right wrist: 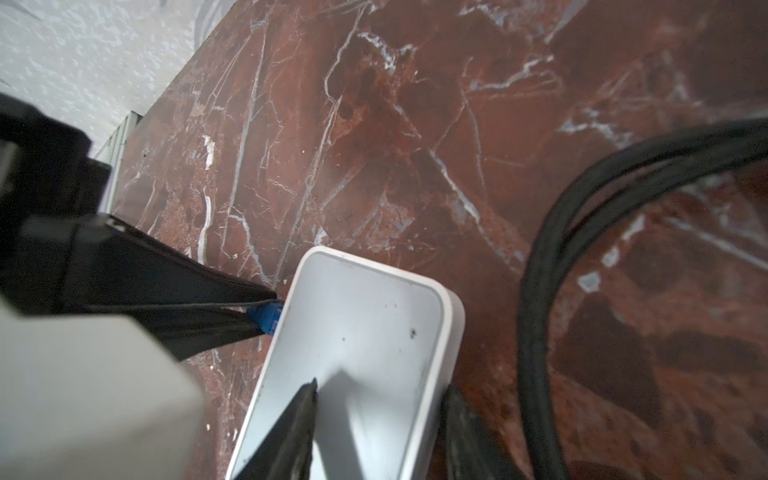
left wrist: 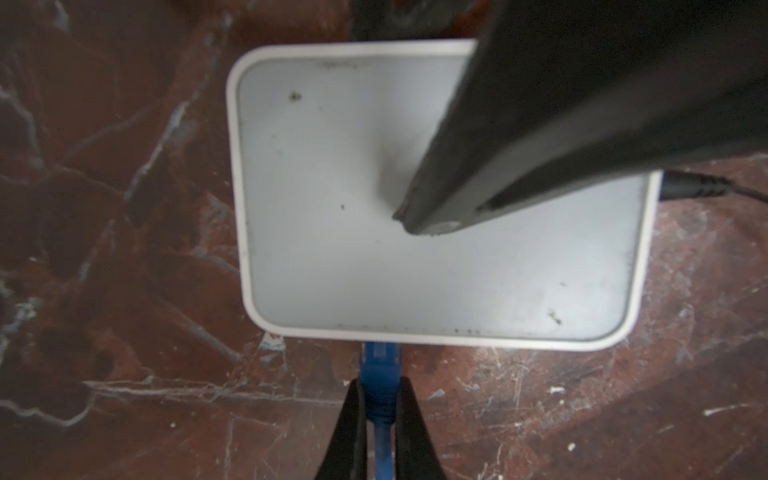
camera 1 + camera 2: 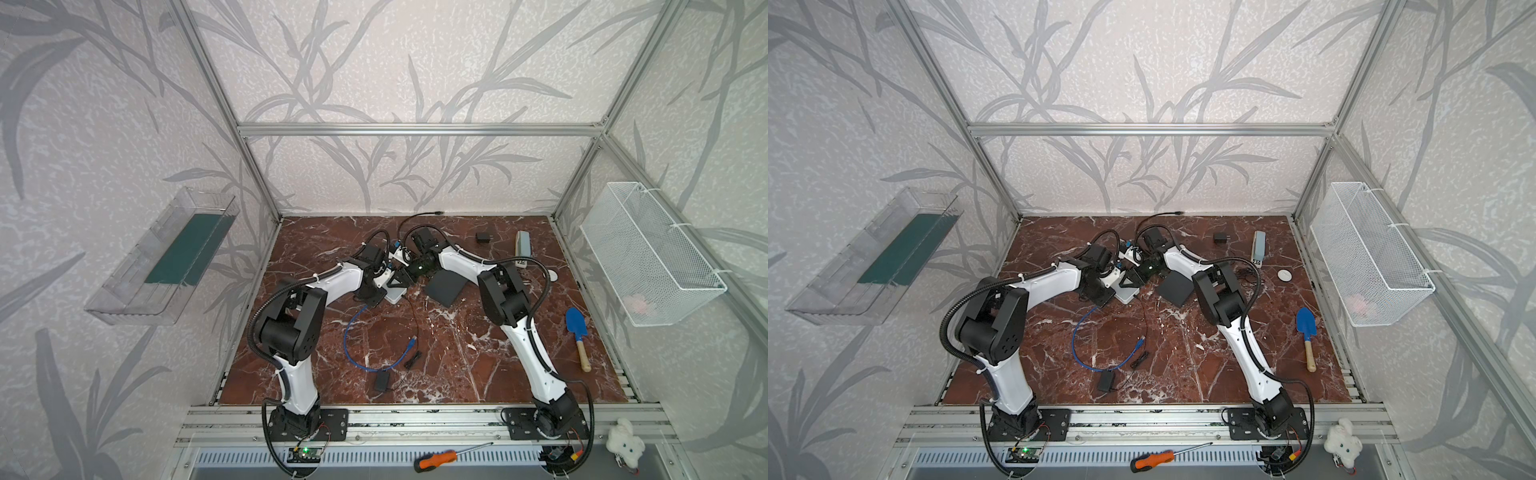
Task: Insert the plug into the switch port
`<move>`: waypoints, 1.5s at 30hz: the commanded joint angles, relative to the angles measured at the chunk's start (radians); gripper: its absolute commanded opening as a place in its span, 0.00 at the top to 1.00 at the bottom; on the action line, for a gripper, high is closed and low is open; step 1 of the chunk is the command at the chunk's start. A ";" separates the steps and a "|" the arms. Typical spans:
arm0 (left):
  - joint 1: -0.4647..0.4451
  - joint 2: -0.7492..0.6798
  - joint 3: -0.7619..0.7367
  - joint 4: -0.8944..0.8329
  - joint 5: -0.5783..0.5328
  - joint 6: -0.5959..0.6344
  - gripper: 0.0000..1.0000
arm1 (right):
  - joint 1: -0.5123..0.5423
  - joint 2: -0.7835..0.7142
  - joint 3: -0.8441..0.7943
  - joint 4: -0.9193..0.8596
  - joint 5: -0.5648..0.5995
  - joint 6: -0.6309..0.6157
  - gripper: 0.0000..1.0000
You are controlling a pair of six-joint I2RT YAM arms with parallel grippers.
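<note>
The white switch box [image 2: 436, 257] lies flat mid-table, also seen in a top view [image 3: 395, 296]. A small black plug [image 2: 690, 189] on a thin black cord [image 3: 414, 324] sits against one side of the box. The port itself is hidden there. The cord runs to a black adapter block [image 3: 381, 381]. My right gripper [image 1: 382, 386] is open, one finger over the box top and the other beside its edge. My left gripper [image 2: 380, 384] is shut on the blue cable's connector [image 2: 380, 361], which meets the box's near side.
A dark grey slab [image 3: 446, 289] lies right of the box, under the right arm. The blue cable [image 3: 353, 332] loops toward the front. A thick black cable [image 1: 552, 270] curves past the box. A blue trowel [image 3: 577, 328], black charger [image 3: 483, 237] and grey-green block [image 3: 523, 243] lie at the right.
</note>
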 commanded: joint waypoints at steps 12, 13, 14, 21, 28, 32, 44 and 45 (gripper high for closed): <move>0.092 -0.113 0.076 0.086 0.041 -0.072 0.60 | -0.094 -0.145 0.083 -0.023 0.094 0.250 0.35; 0.115 -0.124 0.067 0.115 0.027 -0.117 0.52 | -0.101 -0.180 0.057 -0.021 0.123 0.248 0.20; 0.138 -0.136 0.056 0.144 0.015 -0.158 0.09 | -0.106 -0.221 0.014 -0.010 0.159 0.248 0.11; 0.305 -0.343 -0.170 0.419 -0.186 -0.387 0.01 | -0.168 -0.657 -0.618 0.326 0.591 0.306 0.01; 0.484 -0.462 -0.499 0.754 -0.178 -0.396 0.04 | -0.291 -0.918 -1.108 0.658 0.890 0.263 0.01; 0.486 -0.441 -0.647 1.005 -0.126 -0.393 0.04 | -0.314 -0.964 -1.161 0.656 1.012 0.202 0.01; 0.472 -0.292 -0.820 1.470 -0.012 -0.347 0.01 | -0.364 -1.003 -1.483 1.085 1.022 0.076 0.00; 0.473 -0.285 -0.823 1.485 -0.014 -0.347 0.01 | -0.392 -0.994 -1.495 1.105 0.999 0.100 0.01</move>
